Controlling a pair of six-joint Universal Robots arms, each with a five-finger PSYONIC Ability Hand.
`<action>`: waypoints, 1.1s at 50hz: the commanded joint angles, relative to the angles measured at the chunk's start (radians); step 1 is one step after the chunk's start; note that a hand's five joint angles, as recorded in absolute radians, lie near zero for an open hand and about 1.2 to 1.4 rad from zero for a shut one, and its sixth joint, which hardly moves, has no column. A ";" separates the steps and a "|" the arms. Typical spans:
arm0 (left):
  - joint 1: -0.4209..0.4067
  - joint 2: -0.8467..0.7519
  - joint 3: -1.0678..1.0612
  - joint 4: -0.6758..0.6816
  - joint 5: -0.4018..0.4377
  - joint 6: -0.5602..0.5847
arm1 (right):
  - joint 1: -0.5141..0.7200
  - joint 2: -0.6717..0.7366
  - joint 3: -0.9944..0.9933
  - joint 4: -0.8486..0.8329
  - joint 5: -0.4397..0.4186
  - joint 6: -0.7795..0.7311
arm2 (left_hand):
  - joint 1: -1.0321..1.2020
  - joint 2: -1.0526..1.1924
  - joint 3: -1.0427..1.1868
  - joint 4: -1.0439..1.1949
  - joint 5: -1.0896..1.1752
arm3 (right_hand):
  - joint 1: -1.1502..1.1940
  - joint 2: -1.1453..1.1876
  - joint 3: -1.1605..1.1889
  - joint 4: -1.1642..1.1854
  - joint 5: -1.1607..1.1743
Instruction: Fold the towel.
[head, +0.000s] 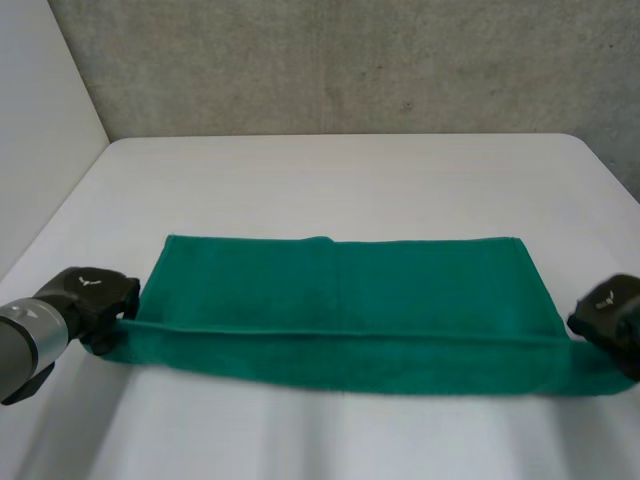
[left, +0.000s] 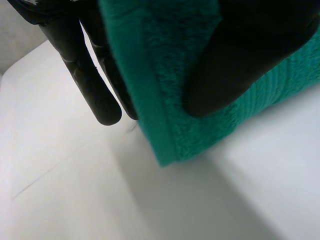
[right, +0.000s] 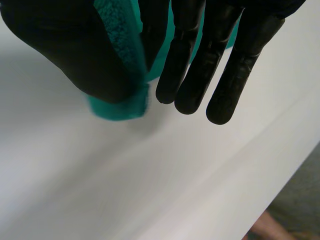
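Observation:
A green towel (head: 340, 300) lies spread widthwise across the white table, its near long edge lifted and doubled over. My left hand (head: 95, 300) holds the towel's near left corner. In the left wrist view the thumb (left: 240, 60) presses the green cloth (left: 170, 100) against the straight fingers (left: 95, 90). My right hand (head: 612, 312) holds the near right corner. In the right wrist view its thumb (right: 65, 50) pinches the towel corner (right: 122, 100) against the fingers (right: 220, 65), above the table.
The white table (head: 340, 180) stretches bare beyond the towel to a grey wall. Its left edge runs beside my left arm (head: 30, 345). In the right wrist view the table's edge (right: 280, 190) passes beyond the fingertips.

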 joint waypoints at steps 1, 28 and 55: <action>-0.045 -0.122 0.043 0.178 0.036 -0.003 | 0.079 0.179 -0.125 -0.204 -0.037 0.174 | 0.245 0.197 0.203 0.201 0.248 | 0.409 0.216 0.214 0.206 0.240; -0.221 -0.650 0.615 0.459 -0.267 0.004 | 0.177 0.711 -0.785 -0.429 0.072 0.288 | 0.245 0.197 0.203 0.201 0.248 | 0.409 0.216 0.214 0.206 0.240; -0.290 -0.293 0.198 0.567 -0.295 -0.018 | 0.079 0.242 -0.288 -0.423 -0.090 0.693 | -0.977 -1.025 -1.018 -1.020 -0.973 | -0.813 -1.006 -1.007 -1.016 -0.982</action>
